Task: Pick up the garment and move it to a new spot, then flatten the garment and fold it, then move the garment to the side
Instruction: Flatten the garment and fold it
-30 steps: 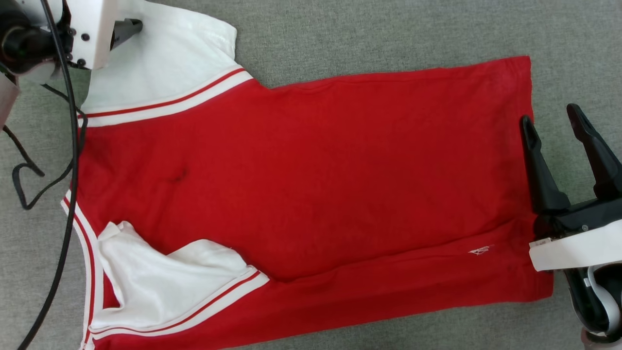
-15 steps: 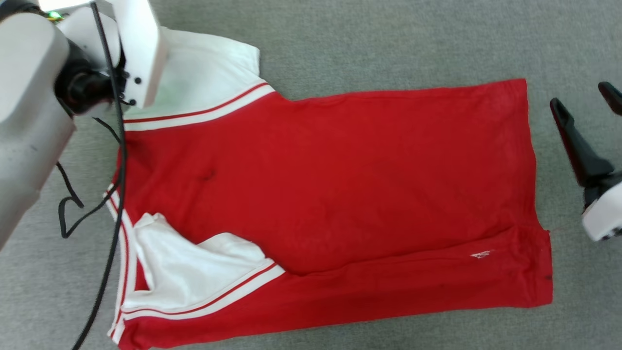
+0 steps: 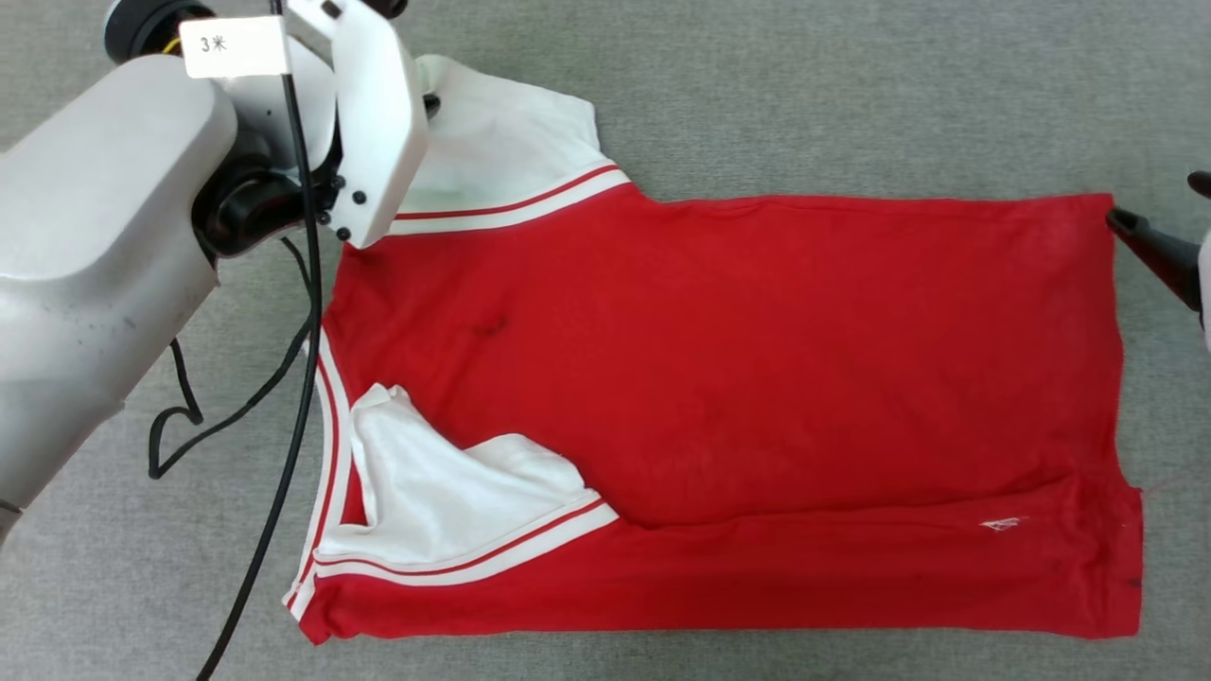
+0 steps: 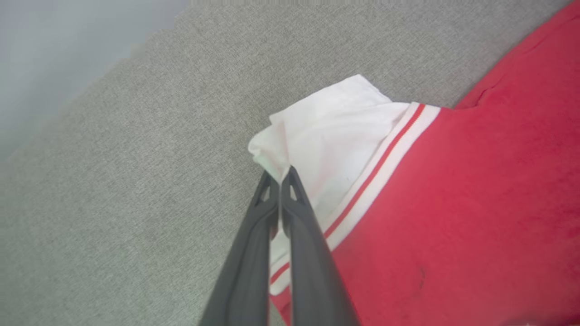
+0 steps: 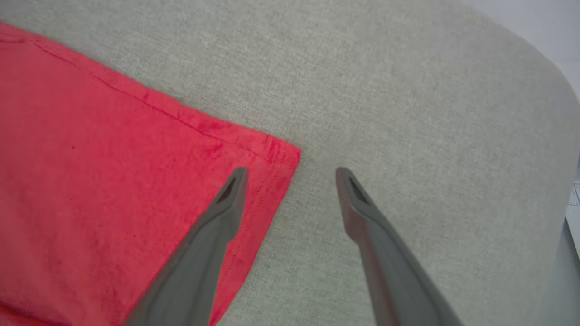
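Since before, left gripper [image 4: 281,174] has pinched the garment [image 3: 757,359] by its white sleeve [image 4: 326,131]; right gripper [image 5: 292,171] gapes empty.

Bright, even, diffuse light leaves only faint soft shadows on the grey table [image 3: 851,95]. The head view is sharp. Beyond and left of the left pincer [image 4: 281,174] the table fades into pale blur; up and right of the right pincer [image 5: 292,172] it washes out likewise. On the garment [image 3: 757,359] the red looks saturated.

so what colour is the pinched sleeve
White sleeve, red-and-white striped trim; best in left wrist view.
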